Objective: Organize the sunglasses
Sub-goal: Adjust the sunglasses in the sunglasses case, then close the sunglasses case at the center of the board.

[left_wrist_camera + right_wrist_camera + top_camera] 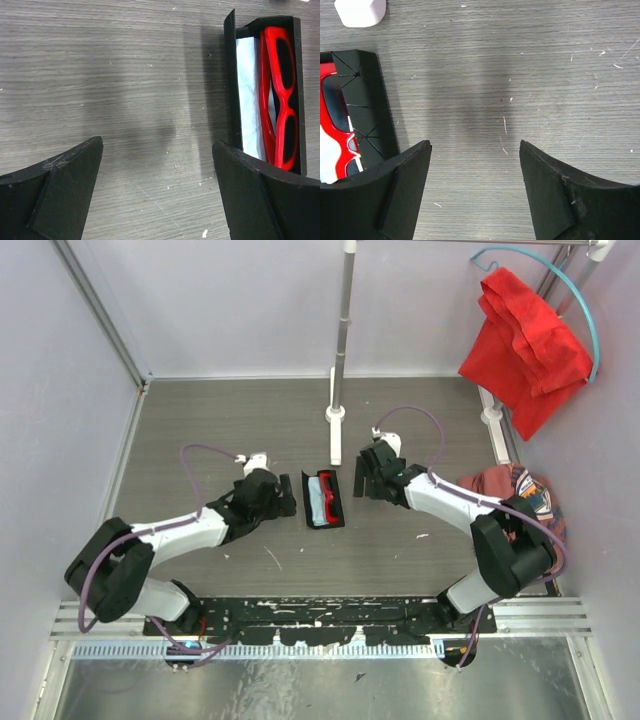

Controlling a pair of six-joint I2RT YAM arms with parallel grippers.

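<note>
The red sunglasses (328, 495) lie folded inside the open black case (338, 508) at the middle of the table, on a pale blue cloth (315, 502). In the left wrist view the sunglasses (280, 95) and cloth (248, 95) fill the case (230, 75) at the upper right. In the right wrist view the sunglasses (335, 125) and case (367, 100) sit at the left edge. My left gripper (291, 495) is open and empty just left of the case. My right gripper (357, 478) is open and empty just right of it. Both grippers (157, 150) (475, 150) show only bare table between their fingers.
A white post with a foot (335, 415) stands just behind the case; its base shows in the right wrist view (360, 11). A red cloth (525, 345) hangs at the back right. A patterned cloth (515, 488) lies at the right edge by the right arm.
</note>
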